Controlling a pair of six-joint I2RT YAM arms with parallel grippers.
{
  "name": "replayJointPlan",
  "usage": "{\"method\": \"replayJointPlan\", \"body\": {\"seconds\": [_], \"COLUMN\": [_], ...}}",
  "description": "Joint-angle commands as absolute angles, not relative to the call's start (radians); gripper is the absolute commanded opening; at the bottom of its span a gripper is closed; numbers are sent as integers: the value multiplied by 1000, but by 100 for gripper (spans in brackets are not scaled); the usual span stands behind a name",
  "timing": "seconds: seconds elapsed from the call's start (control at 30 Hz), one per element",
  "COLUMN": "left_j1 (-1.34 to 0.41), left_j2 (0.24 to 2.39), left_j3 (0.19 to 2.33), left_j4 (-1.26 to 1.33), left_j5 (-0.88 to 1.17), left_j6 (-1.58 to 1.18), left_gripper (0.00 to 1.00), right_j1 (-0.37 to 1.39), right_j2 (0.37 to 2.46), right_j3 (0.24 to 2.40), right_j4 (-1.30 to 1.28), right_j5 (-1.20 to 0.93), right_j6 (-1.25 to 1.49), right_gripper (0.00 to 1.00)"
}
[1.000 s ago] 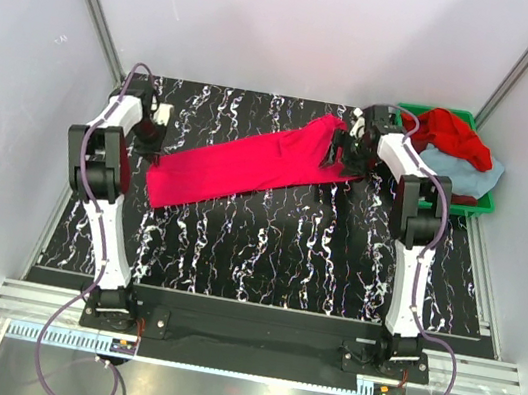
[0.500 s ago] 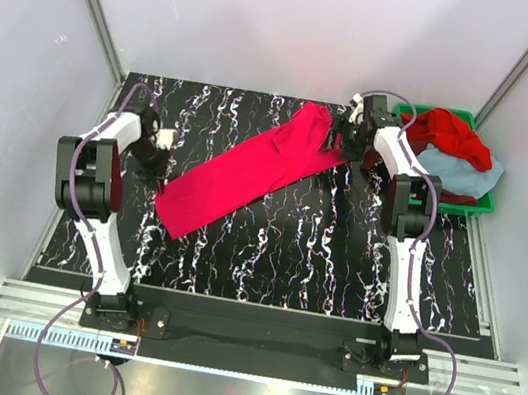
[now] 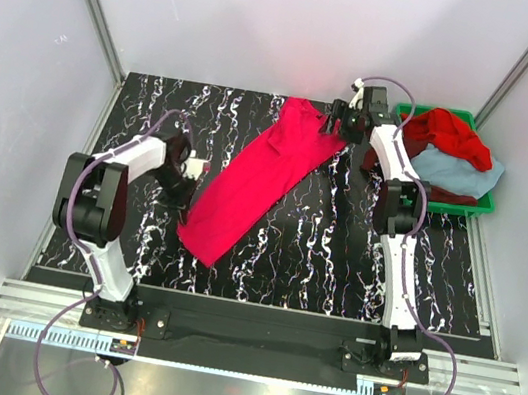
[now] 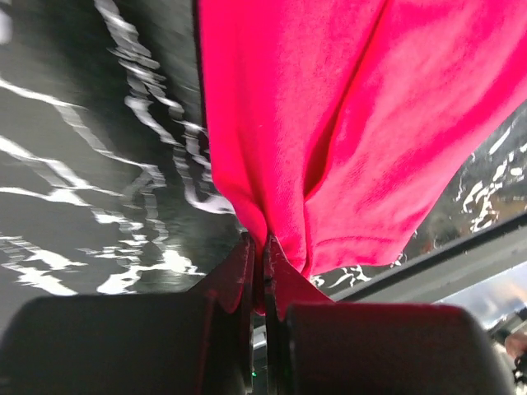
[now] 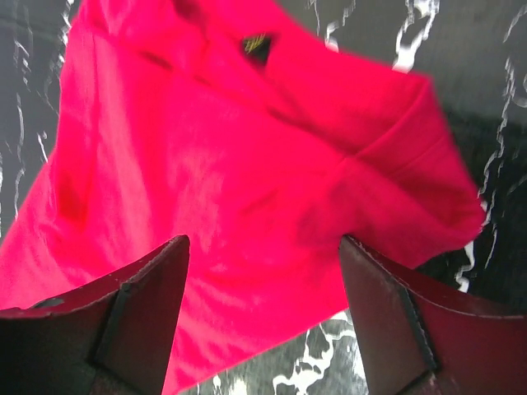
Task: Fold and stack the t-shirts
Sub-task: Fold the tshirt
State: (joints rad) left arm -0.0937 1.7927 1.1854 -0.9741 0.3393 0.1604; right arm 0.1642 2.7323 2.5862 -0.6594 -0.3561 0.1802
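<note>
A crimson-pink t-shirt [image 3: 260, 172] lies drawn out in a long diagonal on the black marbled table, from the back centre toward the near left. My left gripper [image 3: 193, 169] is at its left edge, shut on a pinch of the cloth [image 4: 272, 197] between its fingers [image 4: 262, 257]. My right gripper [image 3: 341, 123] hovers over the shirt's far end, open. The pink cloth [image 5: 247, 164] spreads under and between its fingertips [image 5: 263, 255] without being pinched. A brighter red t-shirt [image 3: 450, 133] and a light blue-grey t-shirt [image 3: 463, 174] are heaped in the bin.
The green plastic bin [image 3: 484, 203] stands at the back right corner of the table, just right of the right arm. White walls with metal posts close in the table on three sides. Bare marbled table [image 3: 316, 247] lies in front of the shirt.
The left gripper has dragged the shirt's near end rightward and toward the front, swinging the shirt from nearly crosswise to a steep diagonal. The right gripper has moved back and slightly left, staying open.
</note>
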Motion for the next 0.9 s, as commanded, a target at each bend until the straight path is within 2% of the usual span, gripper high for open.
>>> {"method": "replayJointPlan", "body": {"seconds": [0.0,0.27,0.53,0.87], "left_j1": [-130,-216,-221,-221], "left_j2": [1732,1736,1752,1750], "left_j3": [1146,1163,1203,1213], "left_j4": [-976,-976,-966,-969], "left_j5": [390,417,428,462], "left_j6": [153,147,138,124], "left_gripper": [1,2,2,2], "right_j1": [164,176,153,152], "right_j2": [2758,2726,2482,2526], "right_j3": [2671,2640,2413,2382], "right_j4": [-598,-615,-692,-698], "right_j5": [-337,-339,-301,-281], "right_j6": [198,186,201,198], "right_gripper": [81,81,80,77]}}
